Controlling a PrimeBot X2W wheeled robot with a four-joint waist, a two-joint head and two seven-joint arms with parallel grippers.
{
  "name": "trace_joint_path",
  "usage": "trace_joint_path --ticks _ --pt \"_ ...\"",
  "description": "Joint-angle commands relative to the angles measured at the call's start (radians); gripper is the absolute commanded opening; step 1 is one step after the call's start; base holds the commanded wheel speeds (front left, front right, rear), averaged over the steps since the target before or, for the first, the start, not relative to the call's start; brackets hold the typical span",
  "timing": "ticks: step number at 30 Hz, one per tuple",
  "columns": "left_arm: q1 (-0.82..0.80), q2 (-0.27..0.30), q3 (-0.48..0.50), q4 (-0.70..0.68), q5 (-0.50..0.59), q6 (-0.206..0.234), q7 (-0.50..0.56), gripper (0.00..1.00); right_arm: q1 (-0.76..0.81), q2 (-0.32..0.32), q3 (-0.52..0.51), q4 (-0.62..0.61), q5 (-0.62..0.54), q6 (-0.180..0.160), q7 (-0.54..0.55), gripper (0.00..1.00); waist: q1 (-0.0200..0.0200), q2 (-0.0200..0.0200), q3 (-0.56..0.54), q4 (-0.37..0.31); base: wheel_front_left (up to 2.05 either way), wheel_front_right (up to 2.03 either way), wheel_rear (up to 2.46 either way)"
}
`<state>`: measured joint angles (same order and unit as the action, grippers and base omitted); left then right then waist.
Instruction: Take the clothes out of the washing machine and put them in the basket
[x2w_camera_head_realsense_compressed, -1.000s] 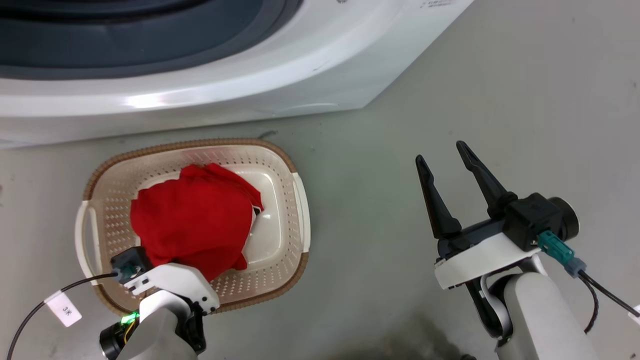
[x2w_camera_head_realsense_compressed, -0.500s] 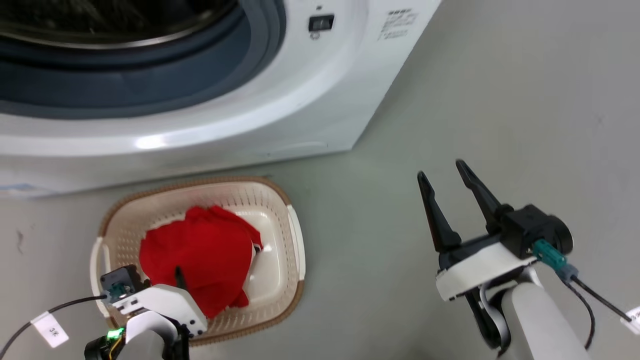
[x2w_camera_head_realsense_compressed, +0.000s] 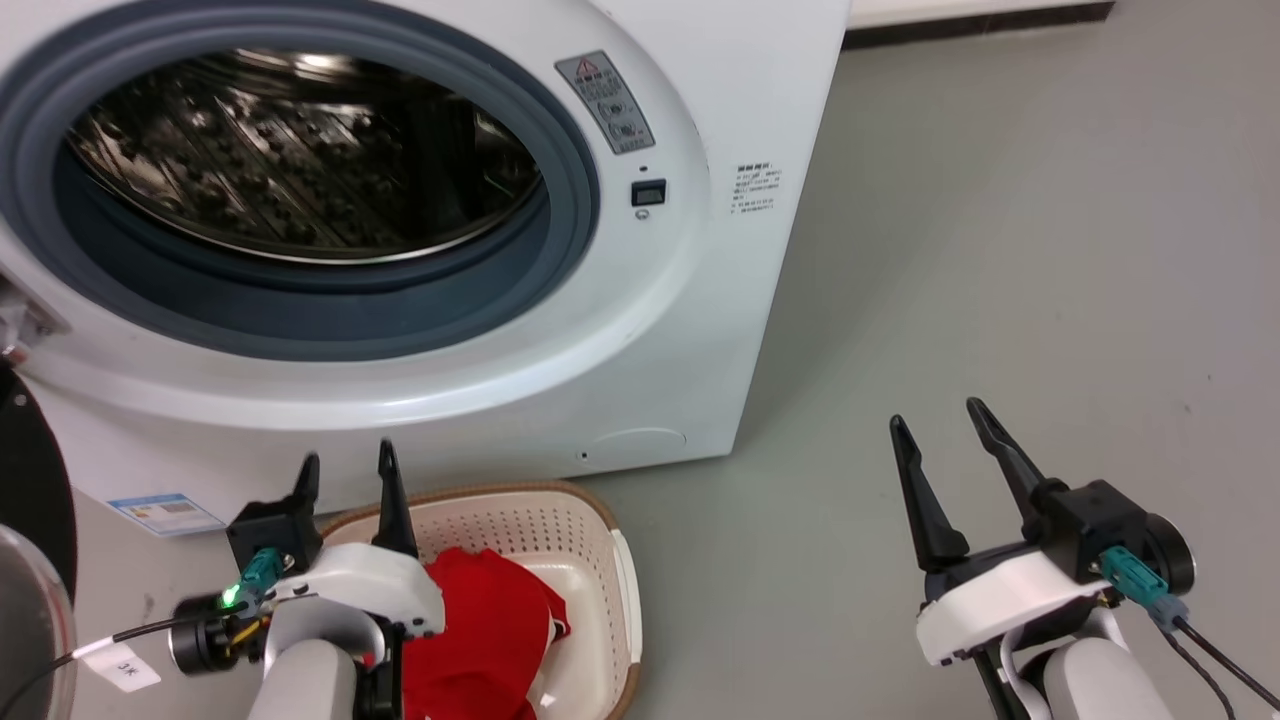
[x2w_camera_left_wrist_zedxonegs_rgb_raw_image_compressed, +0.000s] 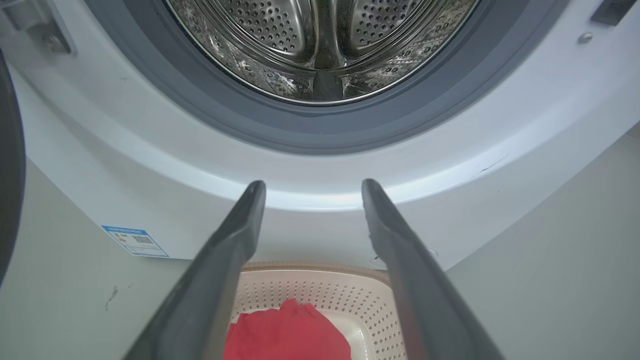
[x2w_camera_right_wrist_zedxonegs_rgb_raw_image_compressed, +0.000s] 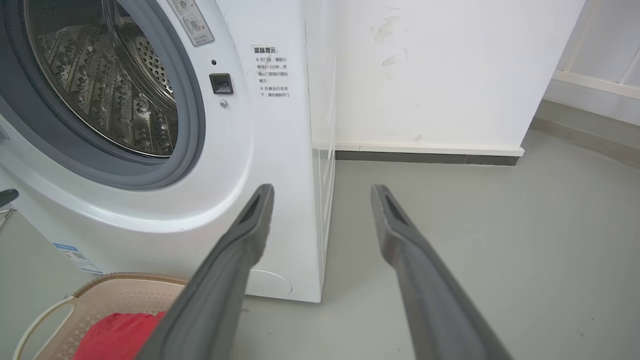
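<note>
The red clothes lie bunched inside the cream basket on the floor in front of the white washing machine. Its steel drum looks bare behind the grey seal. My left gripper hangs open above the basket's near left side, fingers pointing toward the washer, nothing between them. In the left wrist view the clothes and basket sit below the left gripper. My right gripper is open and empty over the bare floor to the right. The right wrist view shows the right gripper, basket and clothes.
The washer's open black-rimmed door juts in at the left edge. Grey floor stretches to the right of the washer, up to a white wall with a dark skirting.
The head camera has tilted up, bringing the drum opening into view. My left gripper has risen out of the basket, away from the clothes, its fingers open. The right gripper has risen too.
</note>
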<state>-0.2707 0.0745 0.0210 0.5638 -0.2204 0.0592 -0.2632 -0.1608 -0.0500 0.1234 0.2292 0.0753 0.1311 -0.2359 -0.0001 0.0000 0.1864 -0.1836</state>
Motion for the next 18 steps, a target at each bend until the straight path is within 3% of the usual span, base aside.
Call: trace_joint_path --ticks 1,10,18 --pt "0.025 -0.005 0.0 -0.079 0.034 0.004 -0.002 1.0 0.024 0.0 -0.01 -0.017 -0.007 -0.001 0.009 1.0 0.0001 0.0 -0.04 0.013 0.0 0.0 0.0" --pt "0.126 -0.01 -0.033 -0.442 0.143 0.01 -0.002 1.0 0.092 0.0 -0.052 -0.096 -0.036 -0.001 0.047 1.0 0.0001 0.0 -0.102 0.037 0.0 0.0 0.0" --pt "0.276 -0.01 -0.043 -0.598 0.168 0.024 -0.002 1.0 0.151 0.0 -0.067 -0.16 -0.04 -0.001 0.066 1.0 0.0001 0.0 -0.158 0.054 0.0 0.0 0.0"
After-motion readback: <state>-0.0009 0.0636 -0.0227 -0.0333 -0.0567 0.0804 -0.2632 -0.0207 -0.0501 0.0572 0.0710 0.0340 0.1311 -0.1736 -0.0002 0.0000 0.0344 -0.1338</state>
